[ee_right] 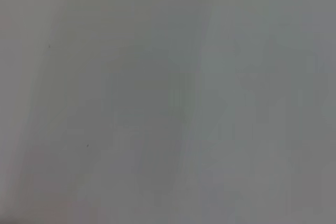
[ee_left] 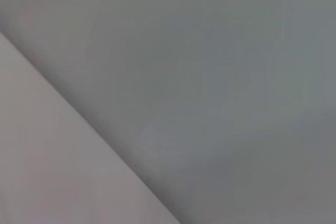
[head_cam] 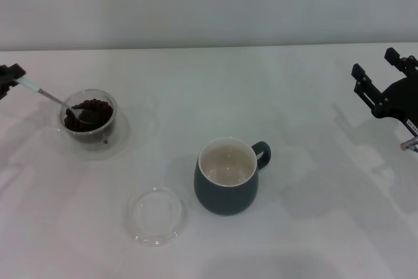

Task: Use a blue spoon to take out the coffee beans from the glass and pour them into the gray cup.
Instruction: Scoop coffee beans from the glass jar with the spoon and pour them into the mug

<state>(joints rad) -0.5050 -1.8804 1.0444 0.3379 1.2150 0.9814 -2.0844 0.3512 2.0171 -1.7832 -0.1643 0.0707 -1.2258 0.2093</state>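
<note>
In the head view the glass (head_cam: 91, 125) stands on its clear saucer at the left, filled with dark coffee beans (head_cam: 93, 110). The blue spoon (head_cam: 49, 97) slants down into it, its metal bowl lying among the beans. My left gripper (head_cam: 11, 74) at the far left edge is shut on the spoon's pale handle end. The gray cup (head_cam: 226, 176), cream inside and holding nothing, sits near the middle with its handle to the right. My right gripper (head_cam: 379, 76) hovers open at the far right, away from everything. Both wrist views show only blank surface.
A shallow clear glass dish (head_cam: 157, 215) lies on the white table (head_cam: 294, 96) in front of the glass and left of the gray cup. A pale wall rises behind the table's far edge.
</note>
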